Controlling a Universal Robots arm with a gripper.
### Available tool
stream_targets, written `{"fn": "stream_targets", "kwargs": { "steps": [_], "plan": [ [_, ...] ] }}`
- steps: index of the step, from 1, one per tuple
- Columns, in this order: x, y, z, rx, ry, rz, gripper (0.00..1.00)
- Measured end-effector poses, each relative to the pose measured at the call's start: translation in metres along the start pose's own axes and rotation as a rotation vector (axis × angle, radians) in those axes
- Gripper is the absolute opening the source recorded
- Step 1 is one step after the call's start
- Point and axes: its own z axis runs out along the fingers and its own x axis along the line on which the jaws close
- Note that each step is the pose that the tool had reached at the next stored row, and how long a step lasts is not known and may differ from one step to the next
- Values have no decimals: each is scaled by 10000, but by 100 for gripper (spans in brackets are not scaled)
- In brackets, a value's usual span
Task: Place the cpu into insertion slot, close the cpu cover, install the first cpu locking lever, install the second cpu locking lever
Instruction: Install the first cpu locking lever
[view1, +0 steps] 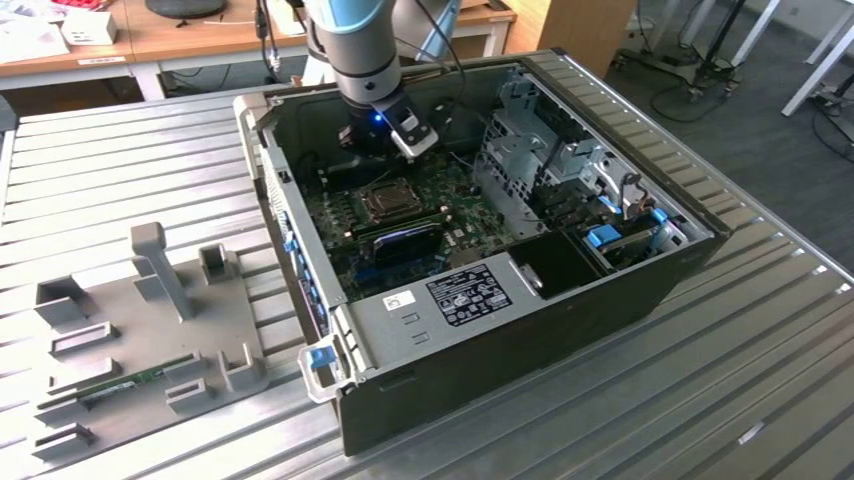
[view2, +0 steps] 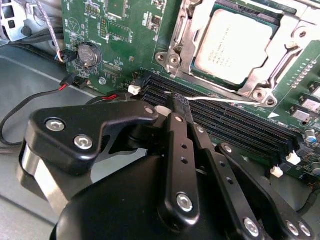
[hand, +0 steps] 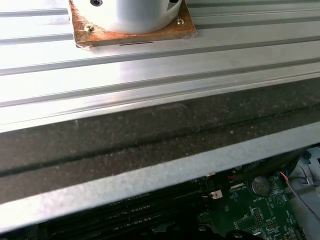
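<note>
step: we judge first locking lever (view2: 225, 101) in hand | cpu (view2: 231, 41) seated, cpu cover (view2: 257, 80) closed | gripper (view2: 179, 101) fingers pressed together at lever | next needs firm sideways hooking

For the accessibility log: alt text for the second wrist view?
The cpu sits in the insertion slot of the green motherboard, with the cpu cover framing it. The black gripper hovers over the black memory slots beside it.
</note>
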Motion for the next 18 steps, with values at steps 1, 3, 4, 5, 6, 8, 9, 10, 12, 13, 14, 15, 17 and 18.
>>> {"fn": "stream_targets", "kwargs": {
  "steps": [1, 3, 4, 5, 6, 8, 9, 10, 12, 13, 14, 15, 17, 18],
  "plan": [
    [5, -1, 1, -1, -6, 3, 10],
    [15, -5, 3, -3, -18, 7, 10],
    [20, -6, 4, -3, -24, 8, 10],
    [22, -7, 4, -1, -26, 11, 10],
    [23, -8, 6, 2, -30, 18, 10],
    [24, -8, 9, 21, -54, 100, 10],
    [25, -9, 10, 40, -79, 181, 10],
    [25, -9, 10, 61, -103, 260, 10],
    [24, -9, 10, 68, -113, 292, 10],
    [24, -9, 10, 70, -113, 293, 10],
    [24, -9, 10, 71, -113, 294, 10],
    [24, -9, 10, 70, -114, 295, 10],
    [34, -11, 8, 71, -123, 299, 10],
    [42, -13, 8, 68, -130, 301, 10]
  ]
}}
